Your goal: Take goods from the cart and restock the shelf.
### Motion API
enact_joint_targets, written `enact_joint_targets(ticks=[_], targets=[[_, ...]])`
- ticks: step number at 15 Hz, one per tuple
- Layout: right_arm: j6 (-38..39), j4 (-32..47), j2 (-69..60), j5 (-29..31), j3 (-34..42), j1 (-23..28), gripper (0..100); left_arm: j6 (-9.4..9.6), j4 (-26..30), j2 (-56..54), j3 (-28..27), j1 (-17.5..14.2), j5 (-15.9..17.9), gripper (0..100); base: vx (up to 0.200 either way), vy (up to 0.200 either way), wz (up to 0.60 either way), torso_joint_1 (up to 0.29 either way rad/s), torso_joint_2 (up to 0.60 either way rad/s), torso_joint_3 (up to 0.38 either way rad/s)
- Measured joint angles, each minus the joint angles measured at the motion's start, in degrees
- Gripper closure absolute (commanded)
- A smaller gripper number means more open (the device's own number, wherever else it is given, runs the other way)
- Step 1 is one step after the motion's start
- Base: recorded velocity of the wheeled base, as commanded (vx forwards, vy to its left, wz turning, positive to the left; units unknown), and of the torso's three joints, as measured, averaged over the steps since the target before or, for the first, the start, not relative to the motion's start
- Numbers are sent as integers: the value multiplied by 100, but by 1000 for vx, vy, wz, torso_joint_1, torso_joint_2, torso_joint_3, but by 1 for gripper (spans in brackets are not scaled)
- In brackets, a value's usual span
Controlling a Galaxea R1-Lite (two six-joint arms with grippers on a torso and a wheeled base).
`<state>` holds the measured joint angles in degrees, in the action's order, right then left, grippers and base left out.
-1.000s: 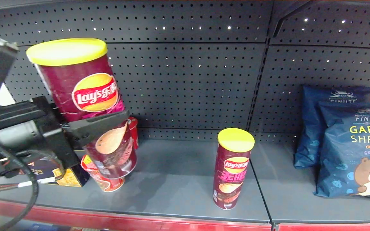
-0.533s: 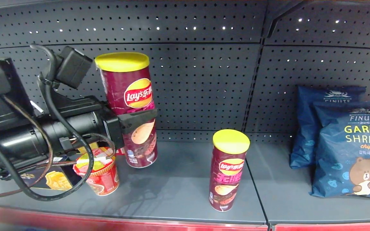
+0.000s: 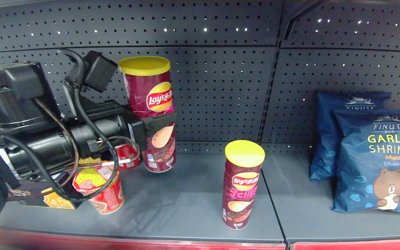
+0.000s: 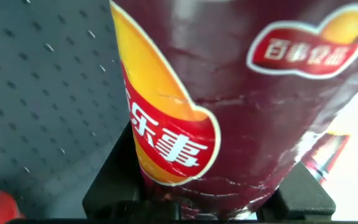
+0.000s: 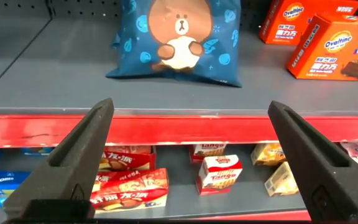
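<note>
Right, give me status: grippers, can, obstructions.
Right gripper open, empty. Left gripper shut on chip can, upright over the shelf. Noodle cup to its left; second can apart to its right.

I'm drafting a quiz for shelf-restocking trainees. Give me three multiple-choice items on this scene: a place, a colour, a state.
1. Where does the free chip can stand? A on the shelf; B on the floor; C in a cart.
2. The lid of the held chip can is: A red; B yellow; C blue.
3. The left gripper is: A open; B shut on the held chip can; C shut on a bottle.
Key: 1 A, upright on the grey board. 2 B, its top is yellow. 3 B, fingers clamp its middle.
</note>
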<state>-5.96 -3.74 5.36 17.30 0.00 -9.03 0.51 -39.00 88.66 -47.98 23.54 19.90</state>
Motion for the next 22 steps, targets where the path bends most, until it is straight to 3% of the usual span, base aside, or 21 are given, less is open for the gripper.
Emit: enact_joint_targets(ticks=[4, 6, 8, 12, 17, 19, 22], targets=[[-5, -2, 0, -39, 0, 0, 0, -51, -945, 896, -323, 0, 77, 100, 0, 0, 0, 0, 0, 0], [-28, -2, 1, -41, 0, 0, 0, -297, -1437, 1374, -488, 22, 386, 100, 0, 0, 0, 0, 0, 0], [-41, -2, 4, -41, 0, 0, 0, -417, -1510, 1759, -673, 66, 673, 100, 0, 0, 0, 0, 0, 0], [-112, -2, 6, -41, 0, 0, 0, -428, -1492, 2258, -905, 73, 1213, 100, 0, 0, 0, 0, 0, 0], [-367, -20, 11, -50, -7, 0, 0, -410, -1443, 2578, -1084, 82, 1300, 100, 0, 0, 0, 0, 0, 0], [-374, -20, 12, -48, -7, 0, 0, -349, -1024, 2639, -1175, 74, 1303, 100, 0, 0, 0, 0, 0, 0], [-347, -20, 15, -50, -10, 0, 0, -313, -947, 2683, -1315, 96, 1538, 100, 0, 0, 0, 0, 0, 0]])
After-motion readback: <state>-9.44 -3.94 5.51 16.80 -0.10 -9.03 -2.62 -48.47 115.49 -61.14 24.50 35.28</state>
